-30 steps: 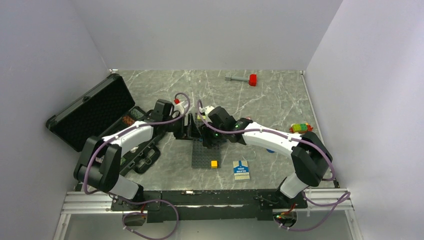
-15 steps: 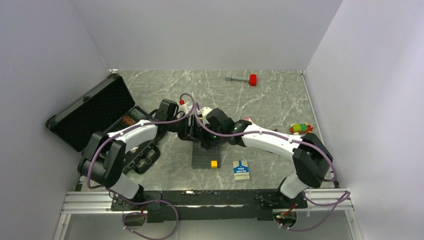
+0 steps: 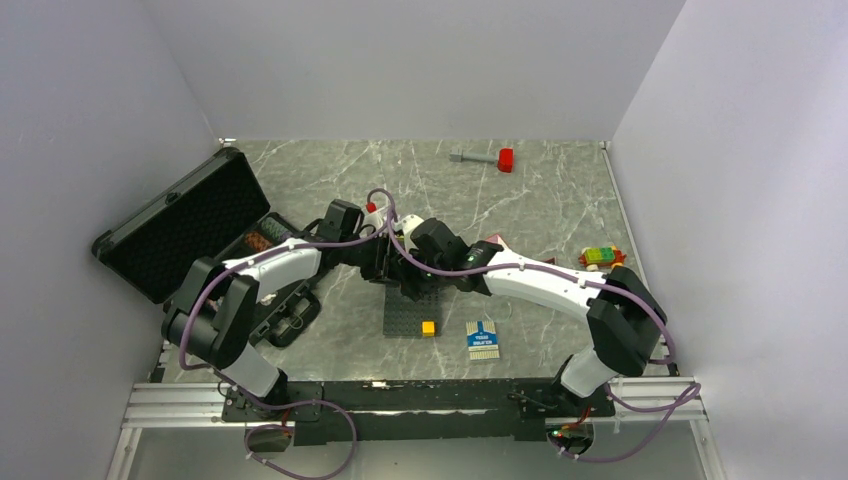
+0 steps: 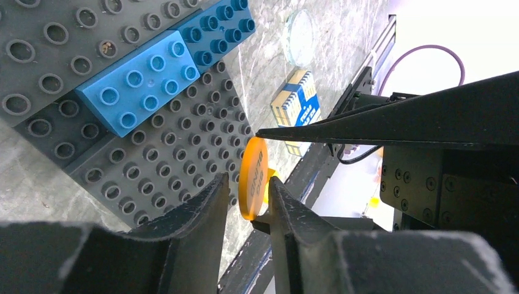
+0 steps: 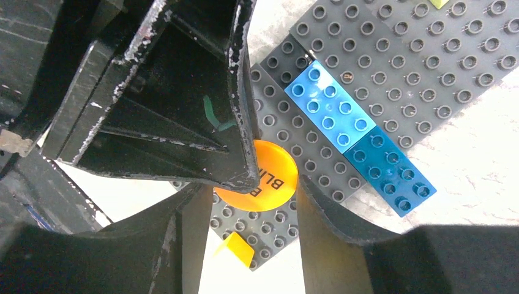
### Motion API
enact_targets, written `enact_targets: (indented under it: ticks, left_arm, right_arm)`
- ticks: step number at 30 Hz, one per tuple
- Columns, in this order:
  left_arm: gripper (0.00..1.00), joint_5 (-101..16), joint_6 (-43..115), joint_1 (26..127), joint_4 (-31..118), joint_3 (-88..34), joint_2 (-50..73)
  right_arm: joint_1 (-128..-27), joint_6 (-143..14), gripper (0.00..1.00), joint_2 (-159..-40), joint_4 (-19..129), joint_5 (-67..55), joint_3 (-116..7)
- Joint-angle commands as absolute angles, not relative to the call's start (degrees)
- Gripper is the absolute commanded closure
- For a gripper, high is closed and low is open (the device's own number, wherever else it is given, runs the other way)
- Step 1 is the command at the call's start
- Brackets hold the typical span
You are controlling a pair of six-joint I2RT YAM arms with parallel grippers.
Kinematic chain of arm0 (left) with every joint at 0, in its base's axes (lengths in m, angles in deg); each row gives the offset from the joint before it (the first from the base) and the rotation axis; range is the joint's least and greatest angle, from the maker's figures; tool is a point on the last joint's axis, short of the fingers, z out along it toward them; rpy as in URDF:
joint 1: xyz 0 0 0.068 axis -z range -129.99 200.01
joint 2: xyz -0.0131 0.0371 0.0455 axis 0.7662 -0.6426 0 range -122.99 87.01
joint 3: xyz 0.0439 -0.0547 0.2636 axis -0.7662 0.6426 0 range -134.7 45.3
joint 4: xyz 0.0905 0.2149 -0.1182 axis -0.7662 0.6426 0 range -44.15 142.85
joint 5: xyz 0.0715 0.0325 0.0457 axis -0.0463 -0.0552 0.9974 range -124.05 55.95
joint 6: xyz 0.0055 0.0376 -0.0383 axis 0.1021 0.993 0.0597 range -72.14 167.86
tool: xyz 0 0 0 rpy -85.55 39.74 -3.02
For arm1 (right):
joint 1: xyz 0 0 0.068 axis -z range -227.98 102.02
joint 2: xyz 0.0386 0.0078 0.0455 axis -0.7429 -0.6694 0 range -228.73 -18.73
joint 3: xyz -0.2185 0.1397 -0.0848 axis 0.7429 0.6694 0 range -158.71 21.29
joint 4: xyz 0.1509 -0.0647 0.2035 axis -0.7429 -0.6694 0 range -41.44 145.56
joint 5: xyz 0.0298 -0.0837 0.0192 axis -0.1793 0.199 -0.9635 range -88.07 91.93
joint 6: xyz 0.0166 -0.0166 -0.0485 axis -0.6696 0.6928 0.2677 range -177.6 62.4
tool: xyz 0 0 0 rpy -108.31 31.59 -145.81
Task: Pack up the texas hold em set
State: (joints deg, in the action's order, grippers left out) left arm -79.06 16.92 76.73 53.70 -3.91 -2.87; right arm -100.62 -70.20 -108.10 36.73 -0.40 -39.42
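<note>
Round orange plastic dealer button (image 4: pixel 253 179) with black lettering — held on edge above the studded grey plate. Black foam-lined carrying case (image 3: pixel 190 225) lies open at left; blue-white card pack (image 3: pixel 483 340) lies flat near the front edge.

The baseplate (image 3: pixel 410 312) is lying at centre, case (image 3: pixel 185 225) at nine o'clock, hammer (image 3: pixel 483 157) at twelve.

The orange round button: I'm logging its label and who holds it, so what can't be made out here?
- Orange round button, right wrist view: print half hidden by the left hand's finger.
- Top view: button hidden under both hands.
- Left hand pinches it; right hand's contact unclear.
</note>
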Motion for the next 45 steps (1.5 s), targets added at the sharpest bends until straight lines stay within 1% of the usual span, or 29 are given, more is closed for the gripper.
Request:
enact_targets:
  ticks: [1, 3, 8, 11, 13, 15, 17, 20, 22, 23, 25, 30, 33, 37, 40, 44, 45]
  left_arm:
    - [0.67, -81.3, 17.4, 77.4, 52.2, -5.6, -3.0]
    - [0.70, -81.8, 17.0, 77.4, 51.7, -5.4, -3.3]
    - [0.83, -82.3, 16.9, 77.4, 51.5, -5.5, -3.5]
    - [0.92, -82.0, 17.3, 77.4, 52.2, -5.7, -3.2]
    - [1.00, -81.9, 17.4, 77.4, 52.2, -5.8, -3.1]
    - [1.00, -82.2, 17.1, 77.4, 51.5, -5.6, -2.9]
    - [1.00, -81.9, 17.2, 77.4, 51.6, -5.8, -2.6]
    - [1.00, -80.5, 18.1, 77.4, 53.0, -6.7, -1.7]
    - [1.00, -79.0, 18.9, 77.3, 54.3, -7.4, -1.0]
    - [1.00, -78.0, 19.4, 77.2, 55.3, -7.8, -0.7]
    - [1.00, -74.8, 20.2, 76.8, 56.4, -8.2, 0.6]
    - [1.00, -70.8, 20.2, 71.3, 56.3, -6.4, 6.7]
    - [1.00, -69.5, 20.8, 65.1, 58.5, -5.2, 11.4]
    - [1.00, -65.5, 23.1, 56.3, 65.2, -4.0, 18.6]
    - [1.00, -62.9, 24.0, 48.5, 69.6, -1.0, 25.4]
    - [1.00, -60.3, 27.4, 34.1, 75.7, 1.3, 33.4]
    - [1.00, -59.7, 27.8, 32.3, 76.5, 1.6, 34.5]
  right_arm:
    - [-100.9, -69.5, 0.68, -105.9, 39.3, 1.0, -40.5]
    - [-100.9, -69.5, 0.68, -105.9, 39.3, 1.1, -40.5]
    - [-101.0, -69.5, 0.68, -105.8, 39.4, 1.6, -40.2]
    - [-101.0, -69.6, 0.68, -105.5, 39.6, 1.8, -39.9]
    - [-101.0, -69.6, 0.65, -105.1, 39.7, 1.8, -39.7]
    - [-101.0, -69.6, 0.59, -104.8, 39.7, 1.8, -39.6]
    - [-101.0, -69.5, 0.49, -104.6, 39.7, 3.1, -39.3]
    - [-100.9, -69.6, 0.28, -103.7, 39.5, 4.8, -38.8]
    - [-100.9, -69.4, 0.17, -102.7, 39.5, 4.9, -38.4]
    - [-100.9, -69.3, 0.12, -101.9, 39.3, 4.9, -38.4]
    - [-100.9, -69.6, 0.09, -100.3, 39.2, 4.8, -38.4]
    - [-100.6, -70.3, 0.06, -96.2, 39.8, 6.1, -37.5]
    - [-99.5, -71.3, 0.06, -94.6, 39.7, 7.5, -36.8]
    - [-96.5, -73.2, 0.06, -92.9, 41.0, 8.1, -34.2]
    - [-93.2, -75.6, 0.06, -91.4, 42.7, 6.9, -31.7]
    - [-87.9, -78.0, 0.06, -89.0, 45.1, 2.9, -27.9]
    - [-87.2, -78.1, 0.06, -88.7, 45.4, 2.7, -27.3]
